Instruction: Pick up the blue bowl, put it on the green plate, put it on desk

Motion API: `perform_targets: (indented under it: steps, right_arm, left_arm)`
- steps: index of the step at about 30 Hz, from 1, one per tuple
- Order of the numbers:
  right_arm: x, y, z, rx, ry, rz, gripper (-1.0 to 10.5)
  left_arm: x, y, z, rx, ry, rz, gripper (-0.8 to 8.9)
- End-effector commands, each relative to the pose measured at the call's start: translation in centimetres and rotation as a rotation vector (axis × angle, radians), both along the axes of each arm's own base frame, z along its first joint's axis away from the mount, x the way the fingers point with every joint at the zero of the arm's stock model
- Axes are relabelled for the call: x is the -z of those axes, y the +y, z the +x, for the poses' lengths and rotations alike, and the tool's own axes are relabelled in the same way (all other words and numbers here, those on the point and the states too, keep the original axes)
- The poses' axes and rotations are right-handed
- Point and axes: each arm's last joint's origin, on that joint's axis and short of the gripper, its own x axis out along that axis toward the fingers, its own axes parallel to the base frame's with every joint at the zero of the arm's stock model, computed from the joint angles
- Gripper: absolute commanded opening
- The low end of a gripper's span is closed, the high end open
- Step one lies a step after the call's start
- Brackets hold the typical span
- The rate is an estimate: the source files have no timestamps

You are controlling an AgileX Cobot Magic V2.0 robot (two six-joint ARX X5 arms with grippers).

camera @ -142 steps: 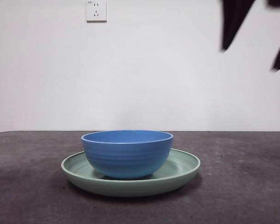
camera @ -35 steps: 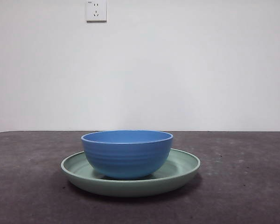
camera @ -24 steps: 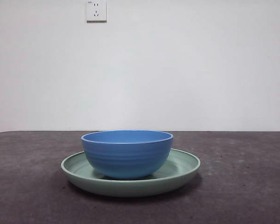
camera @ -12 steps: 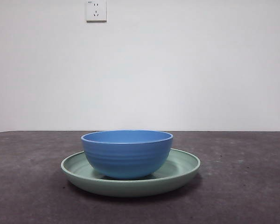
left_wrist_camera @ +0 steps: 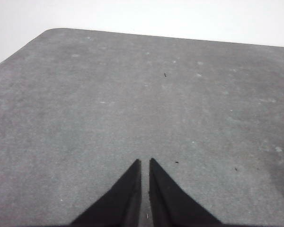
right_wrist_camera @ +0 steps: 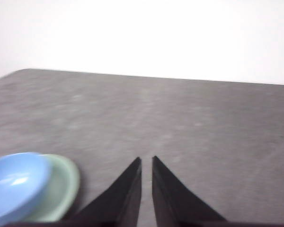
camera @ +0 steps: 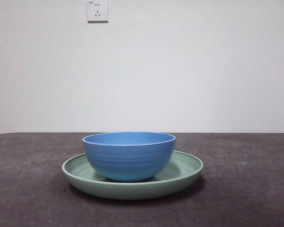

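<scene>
The blue bowl stands upright inside the green plate, which rests on the desk in the middle of the front view. Neither arm shows in the front view. In the right wrist view the right gripper is shut and empty, held away from the blue bowl and green plate at the picture's edge. In the left wrist view the left gripper is shut and empty over bare desk; bowl and plate do not show there.
A white wall socket sits on the pale wall behind the desk. The desk's far edge and a rounded corner show in the left wrist view.
The dark arm tips seen at the top right 5.8 s ago have left the front view. Over the last second bowl and plate have not moved.
</scene>
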Motion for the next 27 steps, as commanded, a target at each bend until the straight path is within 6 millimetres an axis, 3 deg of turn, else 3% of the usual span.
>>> perform_targets:
  steps: [1,6,10,27]
  right_arm:
    - [3.3,-0.2,1.5,0.083,-0.032,-0.04,0.3]
    - [7.6,-0.8,3.2,0.2,0.032,-0.063,0.3]
    - [9.8,-1.0,3.6,0.234,0.098,-0.082,0.3]
    - [10.0,-1.0,3.9,0.236,0.022,-0.075,0.3]
  left_arm:
    - [0.7,0.0,0.0,-0.001,0.025,0.005,0.27]
    - [0.8,0.0,0.0,-0.001,0.027,0.005,0.27]
    - [0.7,0.0,0.0,-0.001,0.025,0.005,0.27]
    - [0.7,0.0,0.0,-0.001,0.024,0.005,0.27]
